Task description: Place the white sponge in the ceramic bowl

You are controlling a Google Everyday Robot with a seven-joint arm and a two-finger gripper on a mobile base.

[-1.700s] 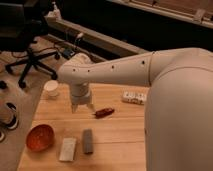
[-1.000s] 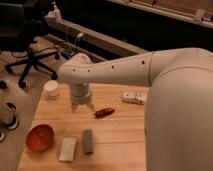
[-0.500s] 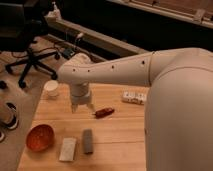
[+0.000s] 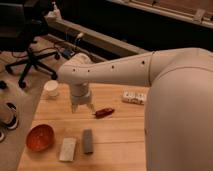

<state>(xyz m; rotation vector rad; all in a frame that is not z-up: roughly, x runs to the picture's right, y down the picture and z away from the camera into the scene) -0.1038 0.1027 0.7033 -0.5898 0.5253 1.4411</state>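
Note:
The white sponge (image 4: 68, 149) lies flat near the front edge of the wooden table (image 4: 125, 140). The orange-red ceramic bowl (image 4: 40, 137) sits just left of it, at the front left corner. My gripper (image 4: 83, 108) hangs from the white arm above the table's middle left, behind the sponge and the bowl and well clear of both. It holds nothing that I can see.
A darker grey narrow block (image 4: 88, 140) lies right beside the sponge. A small red object (image 4: 104, 112) lies just right of the gripper. A white paper cup (image 4: 51, 88) stands at the back left, a white patterned packet (image 4: 133, 97) at the back right. An office chair (image 4: 30, 55) stands beyond the table.

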